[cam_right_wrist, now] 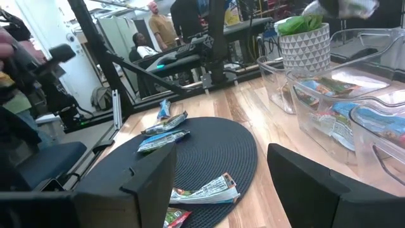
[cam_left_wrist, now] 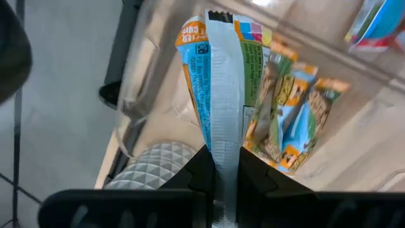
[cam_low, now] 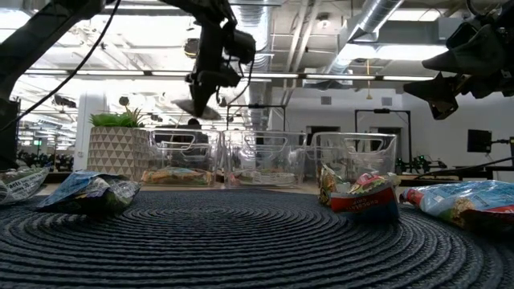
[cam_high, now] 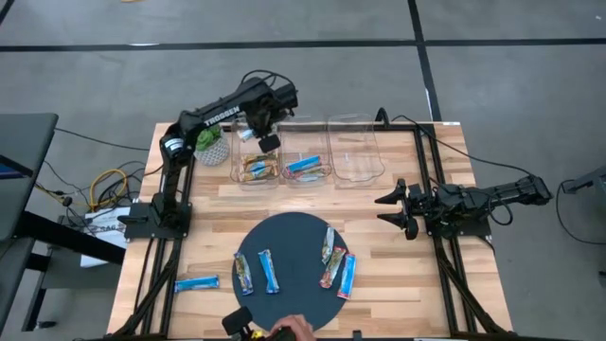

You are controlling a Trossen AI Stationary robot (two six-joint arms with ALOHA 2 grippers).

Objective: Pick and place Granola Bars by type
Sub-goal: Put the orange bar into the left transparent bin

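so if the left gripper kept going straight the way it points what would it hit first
Probably the multicoloured bars already lying in the leftmost clear bin. The left gripper, shut on a granola bar, points down into that bin; depth is hard to judge.

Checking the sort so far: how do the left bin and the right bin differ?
The left bin holds multicoloured bars; the right bin holds none. The left end effector hangs over the left bin, shut on a multicoloured bar; nothing hangs over the right bin. Both are clear plastic.
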